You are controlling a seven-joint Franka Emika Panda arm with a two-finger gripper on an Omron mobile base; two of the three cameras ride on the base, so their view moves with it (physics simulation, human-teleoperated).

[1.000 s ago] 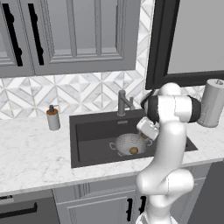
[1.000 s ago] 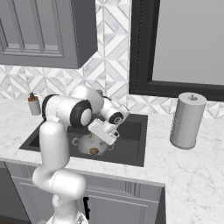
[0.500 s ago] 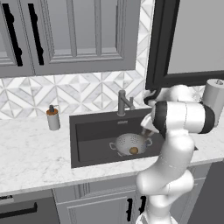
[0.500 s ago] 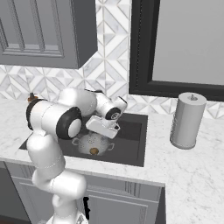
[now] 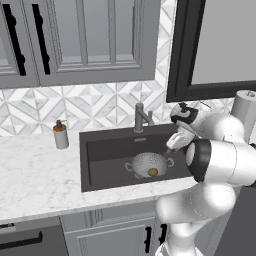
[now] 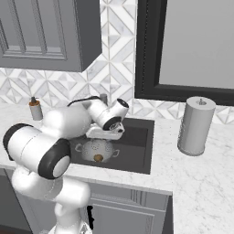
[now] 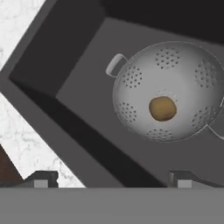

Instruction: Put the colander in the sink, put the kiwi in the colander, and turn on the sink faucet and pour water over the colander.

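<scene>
Left base view: colander is sitting upright on the floor of the sink, near its middle, w/ the kiwi lying inside the bowl. Gripper is hanging just above and right of the colander's right handle, apart from it; sink faucet is standing behind the sink's back rim, up and left of the gripper. Right base view: gripper is hovering over the sink, directly above the colander's back rim, w/ the kiwi resting below it in the bowl. Hand view: gripper is looking down w/ jaws spread wide and gripping nothing; colander is lying ahead in the sink, kiwi near its centre, well clear of both fingertips.
</scene>
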